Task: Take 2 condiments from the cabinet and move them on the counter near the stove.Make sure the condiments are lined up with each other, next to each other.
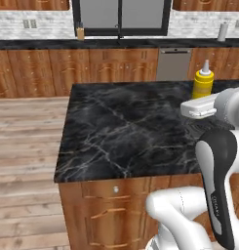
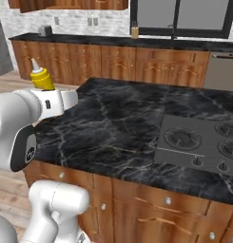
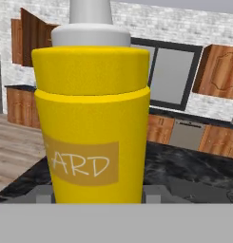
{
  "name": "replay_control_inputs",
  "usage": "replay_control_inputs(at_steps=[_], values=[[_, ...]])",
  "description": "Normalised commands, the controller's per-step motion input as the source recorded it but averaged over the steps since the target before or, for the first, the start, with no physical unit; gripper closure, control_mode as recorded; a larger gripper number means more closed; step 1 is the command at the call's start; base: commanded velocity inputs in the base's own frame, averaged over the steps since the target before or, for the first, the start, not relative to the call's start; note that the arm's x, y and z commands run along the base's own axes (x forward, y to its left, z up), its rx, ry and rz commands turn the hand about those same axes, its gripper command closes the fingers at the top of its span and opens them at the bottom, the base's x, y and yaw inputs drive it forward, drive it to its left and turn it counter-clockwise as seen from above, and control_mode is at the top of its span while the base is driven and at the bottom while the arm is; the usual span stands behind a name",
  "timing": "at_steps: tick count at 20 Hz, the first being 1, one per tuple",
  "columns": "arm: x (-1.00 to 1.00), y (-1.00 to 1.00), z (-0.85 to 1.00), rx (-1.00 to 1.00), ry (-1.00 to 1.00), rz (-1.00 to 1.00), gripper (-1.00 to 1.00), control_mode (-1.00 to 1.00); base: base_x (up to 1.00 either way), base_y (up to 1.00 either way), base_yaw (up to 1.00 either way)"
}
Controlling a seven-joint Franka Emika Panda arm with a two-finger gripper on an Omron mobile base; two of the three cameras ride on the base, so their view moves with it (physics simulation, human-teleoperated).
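Mustard bottle (image 3: pixel 92 123), yellow squeeze type, white pointed nozzle on a white collar. Label partly readable, letters "ARD" on a tan patch.

Handling, as a judgement: light plastic, walls likely give under pressure, so a hard pinch could dent it or push contents up the nozzle. Smooth skin, may slip if held low on force. Tall for its base, so it would tip easily when set down. Best hold is on the straight yellow body below the shoulder ridge, not the collar or nozzle.

Position: in the left base view the bottle (image 1: pixel 203 84) stands upright just above the white hand, over the right part of the black marble counter (image 1: pixel 126 127). In the right base view the same bottle (image 2: pixel 42 78) sits at the end of the arm, off the near left corner of the counter (image 2: pixel 113 123), well apart from the gas cooktop (image 2: pixel 199 142) on the right. Whether its base touches the slab cannot be told; it looks carried, not resting.

Claw (image 3: pixel 92 197): the hand view has the bottle pressed right up against the camera, body rising straight from between the fingers. Fingertips themselves visible on both sides of the bottle. Judged closed around the lower body, at a medium spread set by the bottle's width.

Far wall: wooden wall cabinet (image 3: pixel 220 71) with arched door, right of the window (image 3: pixel 172 76).

Second condiment not identified here.
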Motion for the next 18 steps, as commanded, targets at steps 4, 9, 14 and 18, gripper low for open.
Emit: replay_control_inputs(at_steps=[4,9,14,18], values=[[0.00,0.00,0.00,0.00,0.00,0.00,1.00,1.00,-0.16,-1.00,0.00],[0.00,0.00,0.00,0.00,0.00,0.00,1.00,1.00,-0.03,-1.00,0.00],[0.00,0.00,0.00,0.00,0.00,0.00,1.00,1.00,0.00,-1.00,0.00],[0.00,0.00,0.00,0.00,0.00,0.00,1.00,1.00,0.00,-1.00,0.00]])
